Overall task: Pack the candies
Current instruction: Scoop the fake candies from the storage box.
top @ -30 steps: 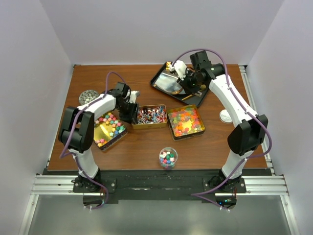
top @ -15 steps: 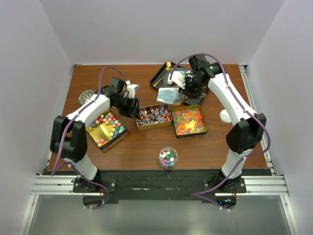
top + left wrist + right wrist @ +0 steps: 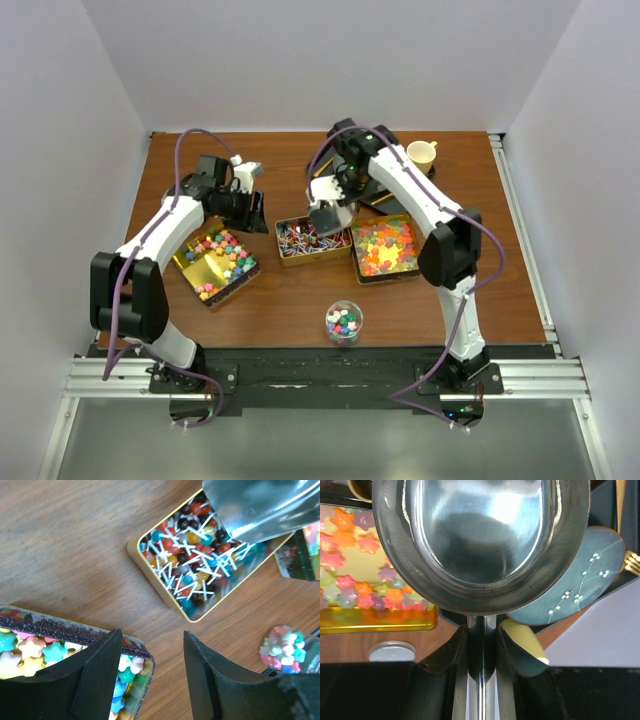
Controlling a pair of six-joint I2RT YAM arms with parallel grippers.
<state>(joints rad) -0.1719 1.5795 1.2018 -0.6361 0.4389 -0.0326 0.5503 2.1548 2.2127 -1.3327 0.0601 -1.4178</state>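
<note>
Top external shows the scoop (image 3: 330,215), pinched in the right gripper (image 3: 481,630), now swung over the lollipops in the middle tin (image 3: 131,546), while the left gripper (image 3: 152,645), spread and empty, retreats, so scooping seems next.

No lettering, brand or number can be read on the candies (image 3: 195,565) or their tins (image 3: 131,545).

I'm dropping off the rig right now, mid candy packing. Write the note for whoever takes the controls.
Left gripper: open, empty, over the table between the left tin and middle tin.
Right gripper: shut on the scoop handle; bowl empty, above the middle tin.
Candies: lollipops in the middle tin, star pieces left, gummies in the right tin.
Done: jar holds some pieces.
Left: probably more scooping into the jar.
</note>
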